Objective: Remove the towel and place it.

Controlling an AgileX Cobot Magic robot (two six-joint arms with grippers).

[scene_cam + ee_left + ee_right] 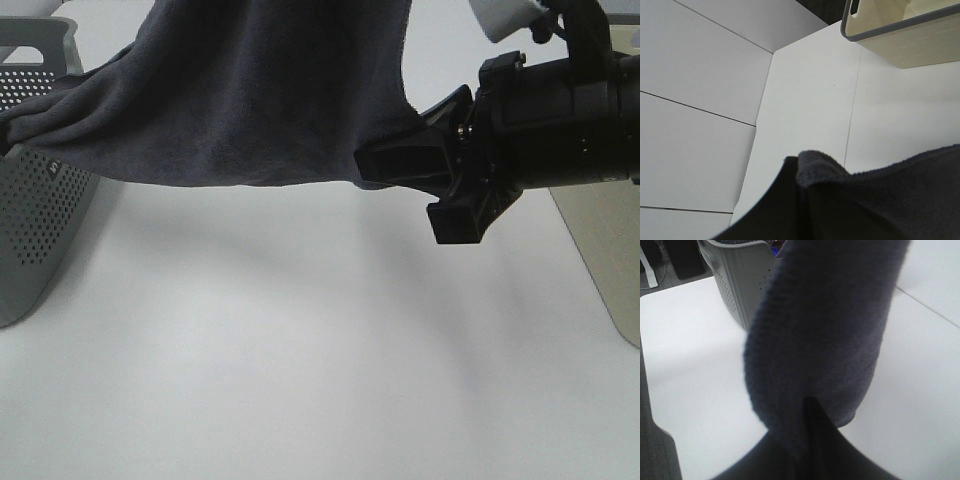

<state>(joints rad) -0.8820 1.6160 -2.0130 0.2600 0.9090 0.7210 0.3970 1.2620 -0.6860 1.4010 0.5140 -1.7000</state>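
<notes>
The white surface [300, 380] is being framed by a grey perforated basket [40, 200] at the left and a beige basket [610, 260] at the right. Above it the towel [260, 100] is being held stretched in the air, clear of the surface, with its long axis running from left to right. Its right end is being pinched by the right tool [372, 165], which is pressed together on the cloth. Its left end, beside the grey basket, is being pinched in the same way by the left tool [792, 172]. As the towel is lying between the tools, lowering by both arms together is judged to be needed.
</notes>
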